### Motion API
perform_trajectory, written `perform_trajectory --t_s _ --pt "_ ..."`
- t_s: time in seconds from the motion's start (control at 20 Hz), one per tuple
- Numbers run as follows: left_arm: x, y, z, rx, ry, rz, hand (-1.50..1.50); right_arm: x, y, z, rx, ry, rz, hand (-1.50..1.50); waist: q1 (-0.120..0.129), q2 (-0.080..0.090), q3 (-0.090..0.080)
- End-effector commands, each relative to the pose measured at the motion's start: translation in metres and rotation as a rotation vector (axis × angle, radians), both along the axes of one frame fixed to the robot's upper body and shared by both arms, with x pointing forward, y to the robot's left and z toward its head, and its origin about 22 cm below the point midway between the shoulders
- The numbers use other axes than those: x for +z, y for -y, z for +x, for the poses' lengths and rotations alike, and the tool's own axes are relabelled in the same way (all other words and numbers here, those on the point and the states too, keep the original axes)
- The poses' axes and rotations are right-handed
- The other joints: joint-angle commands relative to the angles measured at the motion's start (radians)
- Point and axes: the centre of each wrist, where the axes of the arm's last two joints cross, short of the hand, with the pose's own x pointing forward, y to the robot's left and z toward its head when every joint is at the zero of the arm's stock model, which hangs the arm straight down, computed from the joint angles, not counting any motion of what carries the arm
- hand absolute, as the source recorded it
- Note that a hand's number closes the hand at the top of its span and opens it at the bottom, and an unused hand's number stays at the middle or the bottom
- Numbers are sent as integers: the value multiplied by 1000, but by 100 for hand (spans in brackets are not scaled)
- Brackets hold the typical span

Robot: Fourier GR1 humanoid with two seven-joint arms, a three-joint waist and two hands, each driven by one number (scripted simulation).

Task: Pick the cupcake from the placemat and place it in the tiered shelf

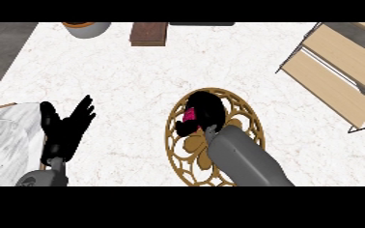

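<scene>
Where the round gold openwork placemat (pixel 246 113) lies on the pale marble worktop (pixel 143 77), the right hand (pixel 205 110) sits curled over the cupcake (pixel 190 115), gripping it; only a sliver of pink shows under the black fingers. At the lower left the left hand (pixel 65 128) rests with fingers spread straight, holding nothing. Well apart from the placemat, the wooden tiered shelf (pixel 328 63) stands at the right edge. A brown block (pixel 149 33) and a grey bowl (pixel 87 28) sit along the far edge.
</scene>
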Motion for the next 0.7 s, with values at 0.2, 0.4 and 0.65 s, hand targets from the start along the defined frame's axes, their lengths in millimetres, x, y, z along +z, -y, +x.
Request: perform_trajectory --t_s 0.2,0.4,0.65 --pt "-11 -9 -15 14 -4 6 0 42 -16 -18 -40 183 67 150 -16 1 2" --pt "-1 -1 -8 20 -1 -13 0 45 62 38 -474 195 77 150 -26 4 2" --pt "-3 -8 -11 35 -22 -10 0 102 80 54 -627 384 63 150 -31 -4 1"
